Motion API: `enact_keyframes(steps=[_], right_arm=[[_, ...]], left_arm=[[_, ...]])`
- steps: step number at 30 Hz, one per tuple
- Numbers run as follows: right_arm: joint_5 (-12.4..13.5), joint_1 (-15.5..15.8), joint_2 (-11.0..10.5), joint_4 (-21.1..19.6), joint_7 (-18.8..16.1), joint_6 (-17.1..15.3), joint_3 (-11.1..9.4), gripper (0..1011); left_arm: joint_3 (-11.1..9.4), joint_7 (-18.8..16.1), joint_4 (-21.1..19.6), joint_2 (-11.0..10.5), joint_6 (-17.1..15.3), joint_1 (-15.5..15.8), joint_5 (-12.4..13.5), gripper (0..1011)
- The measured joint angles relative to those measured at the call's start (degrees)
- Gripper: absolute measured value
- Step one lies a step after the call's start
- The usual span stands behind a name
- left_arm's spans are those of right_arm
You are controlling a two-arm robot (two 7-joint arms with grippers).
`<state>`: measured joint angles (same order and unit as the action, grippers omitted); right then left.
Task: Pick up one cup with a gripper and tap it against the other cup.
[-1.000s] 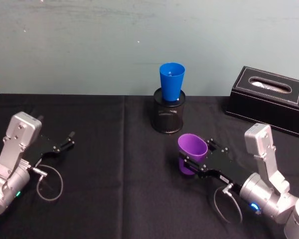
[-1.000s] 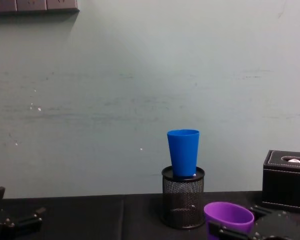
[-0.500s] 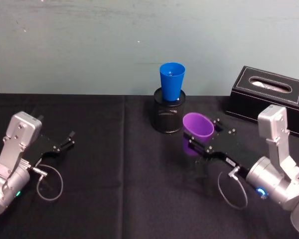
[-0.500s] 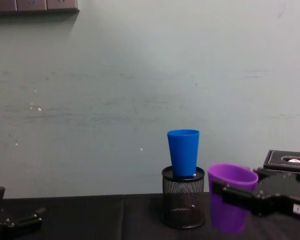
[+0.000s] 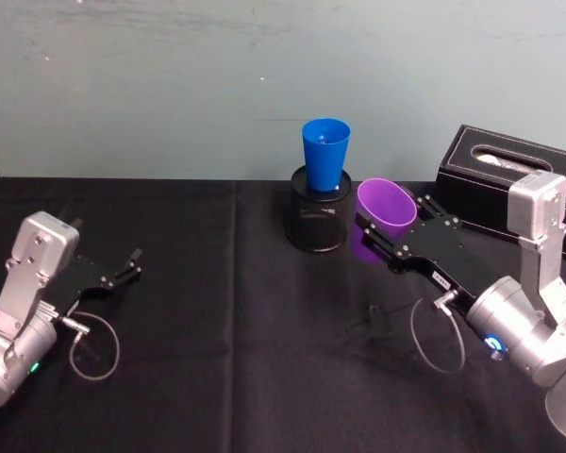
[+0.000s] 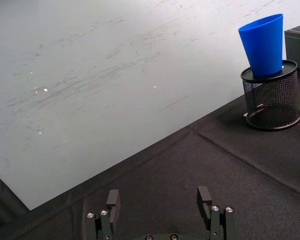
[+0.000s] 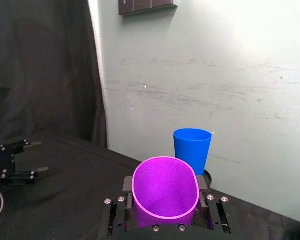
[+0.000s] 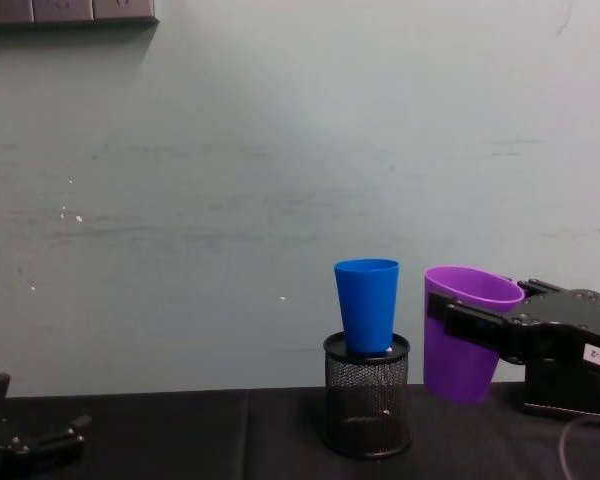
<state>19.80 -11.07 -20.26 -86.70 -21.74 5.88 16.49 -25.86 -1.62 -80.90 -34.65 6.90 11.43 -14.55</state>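
Near the tabletop's (image 5: 217,321) back edge, the blue cup (image 5: 324,151) stands on a mesh holder (image 5: 318,225). The right gripper (image 5: 394,219) pinches the purple cup (image 5: 385,200) in its jaws, up in the air just beside it. Next, I think, comes a gentle sideways tap. The left gripper (image 5: 123,269) rests by the left edge, jaws spread.

Working: right gripper (image 5: 396,226), held up in the air, right arm (image 5: 533,354) reaching forward and inward from the lower right, blue light on at the wrist. Its fingers (image 7: 128,184) run roughly level, pointing forward-left, and clamp the cup (image 5: 385,209) from both sides. The cup sits near upright between them, rim above the fingers, base hanging below. Idle: left gripper (image 5: 132,264), low at the left side, left arm (image 5: 19,302) bent back toward the body. Its fingers (image 6: 113,199) point forward-right and are spread wide apart.
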Motion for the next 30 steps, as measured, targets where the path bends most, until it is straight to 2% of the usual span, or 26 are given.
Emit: enact_keyframes(steps=[7,13,30], right_arm=[[-0.5,0.8,1.2,-1.0,2.2,-2.1,-0.3,721],[-4.0,1.1,1.0,-1.0,3.7,-1.5,0.1,721],[-3.1,1.0,1.2,-1.0,3.6,-1.7,0.0,721]], left_arm=[[0.0,0.0,0.0,0.0,0.0,0.0,0.0,1011],[0.0,0.0,0.0,0.0,0.0,0.0,0.0,1012],[0.0,0.0,0.0,0.0,0.0,0.0,0.0,1012]])
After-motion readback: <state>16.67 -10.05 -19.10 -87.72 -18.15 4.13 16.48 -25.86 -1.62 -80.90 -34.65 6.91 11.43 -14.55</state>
